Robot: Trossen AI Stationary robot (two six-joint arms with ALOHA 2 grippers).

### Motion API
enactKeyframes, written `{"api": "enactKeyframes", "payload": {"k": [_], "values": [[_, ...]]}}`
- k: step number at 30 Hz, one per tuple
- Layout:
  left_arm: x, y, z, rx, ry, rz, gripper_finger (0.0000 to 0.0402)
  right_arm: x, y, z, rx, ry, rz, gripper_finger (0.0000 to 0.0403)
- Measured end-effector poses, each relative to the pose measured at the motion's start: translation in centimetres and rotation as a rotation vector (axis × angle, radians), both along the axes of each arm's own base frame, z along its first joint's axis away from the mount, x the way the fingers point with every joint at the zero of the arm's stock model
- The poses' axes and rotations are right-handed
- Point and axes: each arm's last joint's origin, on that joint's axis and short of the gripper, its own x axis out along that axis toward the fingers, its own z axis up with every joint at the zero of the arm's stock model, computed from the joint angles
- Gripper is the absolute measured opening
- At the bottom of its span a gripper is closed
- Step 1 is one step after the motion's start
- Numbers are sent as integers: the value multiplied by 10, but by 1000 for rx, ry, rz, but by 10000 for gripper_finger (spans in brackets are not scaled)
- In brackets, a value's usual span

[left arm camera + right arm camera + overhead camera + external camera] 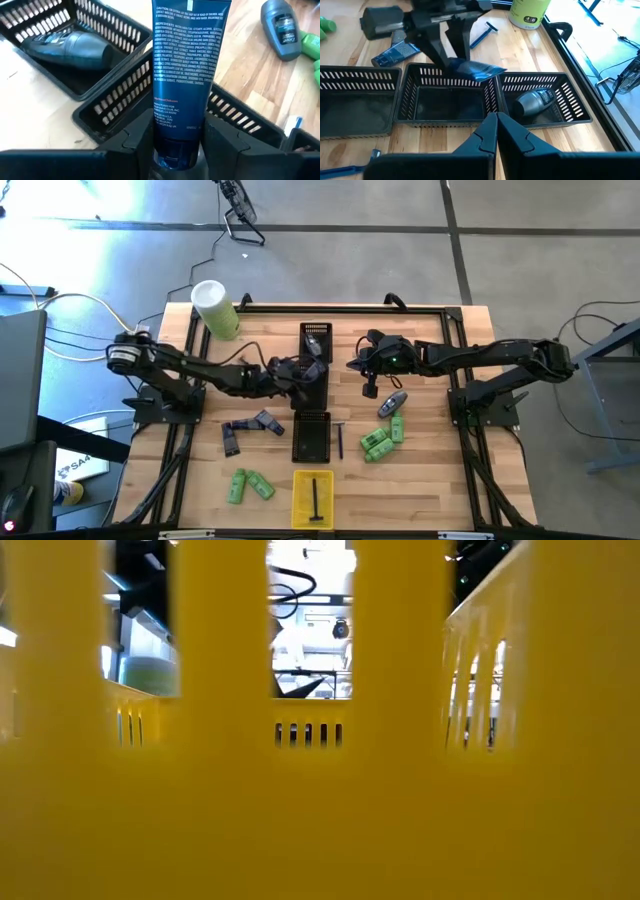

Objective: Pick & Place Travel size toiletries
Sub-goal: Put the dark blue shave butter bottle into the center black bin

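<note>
We held the dark blue printed plastic tube (189, 75) in our left gripper (454, 31), its fingers part-closed on the tube's capped end so that the flat crimped tail stuck out free, pointing sideways over the middle black slatted plastic tray (445, 100). We judged that grip was chosen to let the tube drop lengthwise into the compartment rather than catch on the rim. The tube hung just above that tray, not yet touching it as far as we could tell. In the far black tray (555, 102) a grey oval bottle (534, 101) already lay on its side. Our right gripper (496, 131) waited with its fingers pressed together and nothing in them, just right of the trays, clear of the left arm's path. Bright green little bottles (384, 439) and a second grey-blue oval bottle (281, 27) lay on the wooden table (440, 470) to the right, near that gripper, presumably its next picks.
</note>
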Motion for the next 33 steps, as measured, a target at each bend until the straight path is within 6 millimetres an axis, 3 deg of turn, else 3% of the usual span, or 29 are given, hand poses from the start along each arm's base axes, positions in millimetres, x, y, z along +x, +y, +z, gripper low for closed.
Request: {"api": "enactKeyframes", "payload": {"k": [33], "values": [[4, -8, -14, -12, 40, 3, 136, 0, 0, 0, 2, 0, 0, 3]]}}
